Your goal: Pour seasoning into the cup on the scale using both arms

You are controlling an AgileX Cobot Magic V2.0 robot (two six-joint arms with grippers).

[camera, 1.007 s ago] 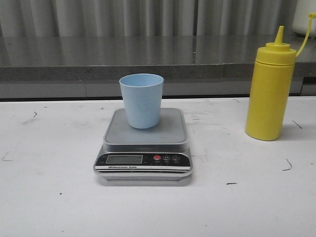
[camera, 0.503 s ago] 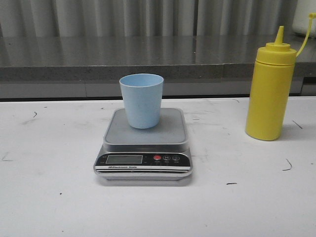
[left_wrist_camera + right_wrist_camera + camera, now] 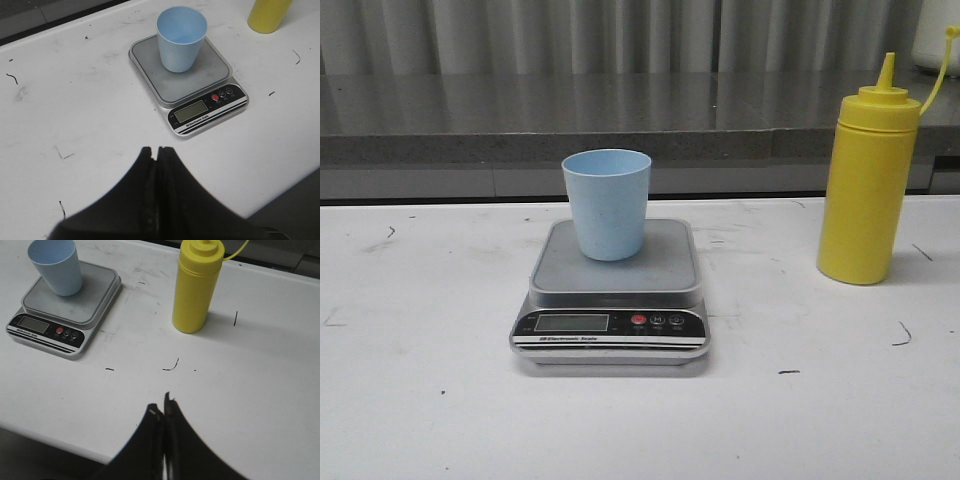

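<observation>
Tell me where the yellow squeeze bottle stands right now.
In the front view the yellow squeeze bottle stands upright on the white table's right side, apart from the scale and cup.

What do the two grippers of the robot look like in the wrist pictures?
Only the fingers show. The left gripper has two black, matte fingers that widen from narrow tips into a broad dark base. The right gripper is the same black, curved shape. No cables, labels or arm links appear in any view.

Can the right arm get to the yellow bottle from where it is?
Probably yes. The bottle stands alone on the table, nothing between it and the right gripper, which is shut and must open first.
</observation>
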